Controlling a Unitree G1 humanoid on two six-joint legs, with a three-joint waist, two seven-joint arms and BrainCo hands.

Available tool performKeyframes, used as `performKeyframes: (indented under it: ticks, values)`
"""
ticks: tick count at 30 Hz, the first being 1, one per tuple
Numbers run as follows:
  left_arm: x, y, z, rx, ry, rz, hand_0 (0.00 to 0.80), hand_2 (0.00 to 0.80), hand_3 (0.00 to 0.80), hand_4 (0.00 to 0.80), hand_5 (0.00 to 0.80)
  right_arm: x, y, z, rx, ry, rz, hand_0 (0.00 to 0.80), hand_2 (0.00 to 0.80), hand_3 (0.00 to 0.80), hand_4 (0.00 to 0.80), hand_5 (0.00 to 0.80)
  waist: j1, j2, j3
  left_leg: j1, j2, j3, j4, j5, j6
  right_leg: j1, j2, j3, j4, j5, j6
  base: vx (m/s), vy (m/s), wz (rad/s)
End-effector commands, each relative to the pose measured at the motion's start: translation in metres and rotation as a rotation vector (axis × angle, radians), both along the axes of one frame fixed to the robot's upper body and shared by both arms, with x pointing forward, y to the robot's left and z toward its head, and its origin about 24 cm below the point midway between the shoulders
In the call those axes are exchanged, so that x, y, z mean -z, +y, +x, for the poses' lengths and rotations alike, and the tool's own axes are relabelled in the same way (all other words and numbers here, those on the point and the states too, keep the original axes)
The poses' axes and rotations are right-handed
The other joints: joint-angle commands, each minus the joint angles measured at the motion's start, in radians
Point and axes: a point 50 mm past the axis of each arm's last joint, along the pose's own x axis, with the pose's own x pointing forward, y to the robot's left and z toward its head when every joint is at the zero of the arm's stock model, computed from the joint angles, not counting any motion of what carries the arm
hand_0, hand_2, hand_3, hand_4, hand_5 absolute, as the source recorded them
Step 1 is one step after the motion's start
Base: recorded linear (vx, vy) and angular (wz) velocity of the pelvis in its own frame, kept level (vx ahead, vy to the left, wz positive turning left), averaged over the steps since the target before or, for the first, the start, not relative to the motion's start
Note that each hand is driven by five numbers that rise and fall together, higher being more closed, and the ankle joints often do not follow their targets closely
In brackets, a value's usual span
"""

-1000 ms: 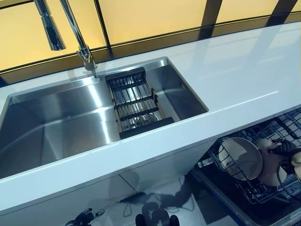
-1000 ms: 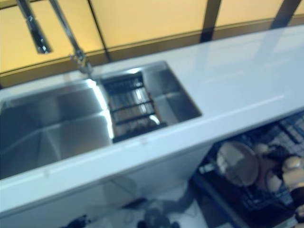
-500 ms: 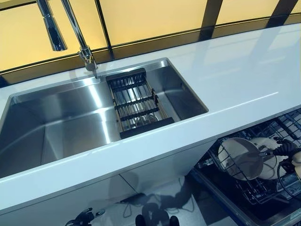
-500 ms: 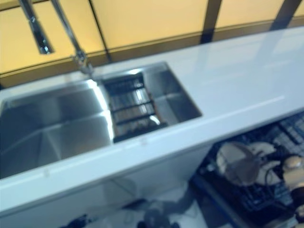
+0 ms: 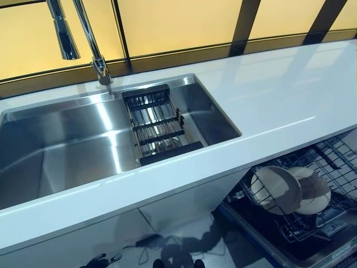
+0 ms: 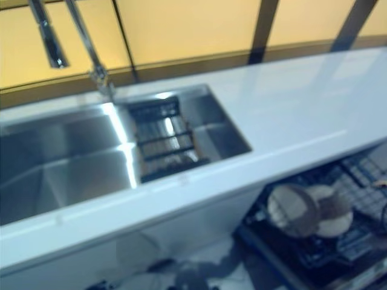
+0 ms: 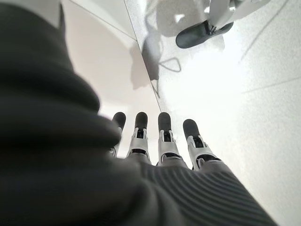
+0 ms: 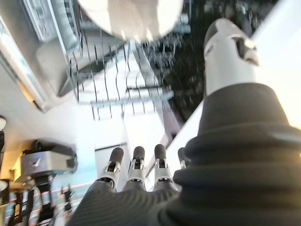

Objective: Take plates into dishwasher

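Two pale plates stand on edge in the dark wire rack (image 5: 333,157) of the open dishwasher, below the counter at the lower right. The front plate (image 5: 275,190) leans against the one behind it (image 5: 314,191). My right hand (image 8: 141,169) shows only in the right wrist view, fingers straight and empty, apart from the rack (image 8: 113,80), with one plate (image 8: 129,14) past the fingertips. My left hand (image 7: 160,141) hangs low with straight fingers, holding nothing, and its tips show at the bottom edge of the left eye view (image 5: 100,260).
A white counter (image 5: 279,95) runs across the view above the dishwasher. A steel sink (image 5: 67,145) holds a dark drying rack (image 5: 159,125), with a tall tap (image 5: 89,39) behind it. White cabinet fronts (image 5: 184,201) lie below the counter.
My right hand let go of the second plate and drew back out of the eye views. That plate now leans in the rack behind the first. The camera shifted slightly.
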Motion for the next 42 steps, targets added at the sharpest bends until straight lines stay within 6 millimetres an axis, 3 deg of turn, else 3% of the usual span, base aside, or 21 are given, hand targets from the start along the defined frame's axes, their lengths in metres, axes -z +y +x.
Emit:
performKeyframes:
  ticks: [1, 2, 4, 5, 7, 9, 11, 13, 15, 18, 20, 21, 23, 26, 31, 34, 39, 42]
  values:
    - [0.000, 0.011, -0.006, -0.093, 0.024, 0.035, 0.000, 0.000, 0.000, 0.000, 0.000, -0.034, -0.016, -0.012, 0.069, -0.018, -0.077, 0.000, 0.000, 0.000, 0.000, 0.000, 0.052, -0.027, -0.046, 0.053, -0.040, -0.193, 0.166, -0.242, 0.059, -0.021, 0.006, 0.101, 0.109, -0.052, 0.046, -0.120, 0.179, -0.47]
    - [0.000, 0.010, -0.005, -0.096, 0.021, 0.038, 0.000, 0.000, 0.000, 0.000, 0.000, -0.036, -0.014, -0.009, 0.072, -0.037, -0.066, 0.000, 0.000, 0.000, 0.000, 0.000, 0.074, -0.031, -0.031, 0.020, -0.067, -0.259, 0.195, -0.243, 0.075, -0.050, 0.014, 0.132, 0.157, -0.050, 0.048, -0.186, 0.184, -0.84]
    - [-0.003, 0.010, 0.002, -0.063, 0.013, 0.036, 0.000, 0.000, 0.000, 0.000, 0.000, -0.034, -0.013, -0.008, 0.094, -0.072, -0.034, 0.000, 0.000, 0.000, 0.000, 0.000, 0.070, -0.028, 0.002, 0.009, -0.065, -0.227, 0.217, -0.251, 0.091, -0.119, 0.022, 0.130, 0.231, -0.018, 0.064, -0.250, 0.201, -1.34]
    - [-0.005, 0.010, 0.009, -0.031, 0.004, 0.044, 0.000, 0.000, 0.000, 0.000, 0.000, -0.029, -0.014, -0.010, 0.112, -0.076, -0.030, 0.000, 0.000, 0.000, 0.000, 0.000, 0.066, -0.026, 0.020, -0.002, -0.070, -0.209, 0.228, -0.250, 0.096, -0.153, 0.015, 0.126, 0.228, 0.042, 0.081, -0.226, 0.157, -1.02]
    - [-0.009, 0.013, 0.017, -0.008, -0.007, 0.060, 0.000, 0.000, 0.000, 0.000, 0.000, -0.019, -0.013, -0.012, 0.121, -0.073, -0.016, 0.000, 0.000, 0.000, 0.000, 0.000, 0.066, -0.023, 0.041, -0.001, -0.064, -0.192, 0.208, -0.226, 0.085, -0.192, 0.006, 0.107, 0.199, 0.104, 0.098, -0.280, 0.151, -0.35]
    - [-0.013, 0.018, 0.022, -0.033, -0.023, 0.079, 0.000, 0.000, 0.000, 0.000, 0.000, -0.008, -0.011, -0.012, 0.108, -0.054, 0.005, 0.000, 0.000, 0.000, 0.000, 0.000, 0.069, -0.013, 0.048, 0.018, -0.052, -0.168, 0.151, -0.192, 0.076, -0.203, 0.020, 0.060, 0.228, 0.066, 0.097, -0.251, 0.141, -0.52]
    - [-0.016, 0.025, 0.020, -0.065, -0.029, 0.104, 0.000, 0.000, 0.000, 0.000, 0.000, 0.004, -0.014, -0.020, 0.120, -0.031, 0.039, 0.000, 0.000, 0.000, 0.000, 0.000, 0.064, 0.001, 0.043, 0.025, -0.046, -0.172, 0.091, -0.151, 0.080, -0.198, 0.028, 0.054, 0.308, 0.045, 0.084, -0.179, 0.071, -0.77]
    - [-0.019, 0.034, 0.018, -0.098, -0.032, 0.116, 0.000, 0.000, 0.000, 0.000, 0.000, 0.021, -0.016, -0.028, 0.129, -0.014, 0.072, 0.000, 0.000, 0.000, 0.000, 0.000, 0.068, 0.010, 0.026, 0.020, -0.039, -0.174, 0.065, -0.134, 0.082, -0.179, 0.010, 0.029, 0.366, 0.014, 0.066, -0.133, 0.016, -0.41]
    - [-0.022, 0.043, 0.014, -0.137, -0.035, 0.116, 0.000, 0.000, 0.000, 0.000, 0.000, 0.046, -0.018, -0.037, 0.137, 0.019, 0.122, 0.000, 0.000, 0.000, 0.000, 0.000, 0.093, 0.010, -0.009, -0.006, -0.035, -0.183, 0.078, -0.150, 0.091, -0.104, -0.045, -0.009, 0.394, 0.024, 0.048, -0.112, -0.056, -0.42]
    - [-0.021, 0.045, 0.008, -0.149, -0.020, 0.110, 0.000, 0.000, 0.000, 0.000, 0.000, 0.075, -0.017, -0.045, 0.176, 0.057, 0.195, 0.000, 0.000, 0.000, 0.000, 0.000, 0.127, -0.002, -0.043, -0.037, -0.041, -0.196, 0.109, -0.177, 0.102, -0.024, -0.102, -0.033, 0.370, 0.079, 0.058, -0.115, -0.136, -0.53]
    - [-0.023, 0.047, 0.009, -0.153, -0.030, 0.109, 0.000, 0.000, 0.000, 0.000, 0.000, 0.096, -0.011, -0.043, 0.196, 0.082, 0.239, 0.000, 0.000, 0.000, 0.000, 0.000, 0.144, -0.006, -0.043, -0.047, -0.021, -0.193, 0.105, -0.174, 0.097, -0.025, -0.117, -0.016, 0.332, 0.088, 0.066, -0.217, -0.253, -0.46]
    - [-0.024, 0.048, 0.011, -0.155, -0.033, 0.111, 0.000, 0.000, 0.000, 0.000, 0.000, 0.100, -0.009, -0.041, 0.200, 0.088, 0.251, 0.000, 0.000, 0.000, 0.000, 0.000, 0.146, -0.010, -0.038, -0.062, -0.013, -0.193, 0.120, -0.177, 0.094, -0.038, -0.108, -0.005, 0.329, 0.067, 0.067, -0.314, -0.351, -0.38]
    - [-0.033, 0.052, 0.029, -0.183, -0.096, 0.105, 0.000, 0.000, 0.000, 0.000, 0.000, 0.116, -0.001, -0.038, 0.207, 0.098, 0.315, 0.000, 0.000, 0.000, 0.000, 0.000, 0.164, -0.041, -0.017, -0.163, 0.000, -0.196, 0.184, -0.168, 0.070, -0.012, -0.100, -0.060, 0.283, -0.025, 0.064, -0.419, -0.415, -0.16]
    - [-0.040, 0.041, 0.057, -0.165, -0.167, 0.086, 0.000, 0.000, 0.000, 0.000, 0.000, 0.141, 0.009, -0.043, 0.279, 0.077, 0.423, 0.000, 0.000, 0.000, 0.000, 0.000, 0.171, -0.059, 0.007, -0.231, 0.012, -0.189, 0.211, -0.147, 0.043, 0.016, -0.077, -0.102, 0.238, -0.078, 0.063, -0.388, -0.393, 0.04]
    - [-0.036, 0.030, 0.062, -0.132, -0.187, 0.074, 0.000, 0.000, 0.000, 0.000, 0.000, 0.165, 0.025, -0.043, 0.286, 0.093, 0.520, 0.000, 0.000, 0.000, 0.000, 0.000, 0.174, -0.064, 0.029, -0.236, 0.028, -0.203, 0.172, -0.103, 0.019, 0.034, -0.064, -0.146, 0.226, -0.136, 0.045, -0.273, -0.271, 0.10]
    - [-0.037, 0.027, 0.064, -0.123, -0.198, 0.081, 0.000, 0.000, 0.000, 0.000, 0.000, 0.175, 0.031, -0.044, 0.295, 0.108, 0.568, 0.000, 0.000, 0.000, 0.000, 0.000, 0.176, -0.057, 0.040, -0.247, 0.030, -0.218, 0.160, -0.085, 0.009, 0.032, -0.052, -0.149, 0.241, -0.167, 0.031, -0.240, -0.208, 0.14]
    - [-0.038, 0.034, 0.060, -0.181, -0.196, 0.096, 0.000, 0.000, 0.000, 0.000, 0.000, 0.191, 0.040, -0.047, 0.315, 0.110, 0.631, 0.000, 0.000, 0.000, 0.000, 0.000, 0.185, -0.031, 0.070, -0.276, 0.031, -0.273, 0.097, 0.001, -0.022, -0.003, -0.015, -0.172, 0.341, -0.258, -0.022, -0.385, -0.326, 0.20]
    - [-0.025, 0.037, 0.027, -0.276, -0.135, 0.071, 0.000, 0.000, 0.000, 0.000, 0.000, 0.195, 0.039, -0.054, 0.340, 0.101, 0.635, 0.000, 0.000, 0.000, 0.000, 0.000, 0.189, 0.001, 0.088, -0.258, 0.053, -0.267, 0.000, 0.060, -0.060, -0.032, 0.030, -0.199, 0.380, -0.316, -0.072, -0.312, -0.347, 0.25]
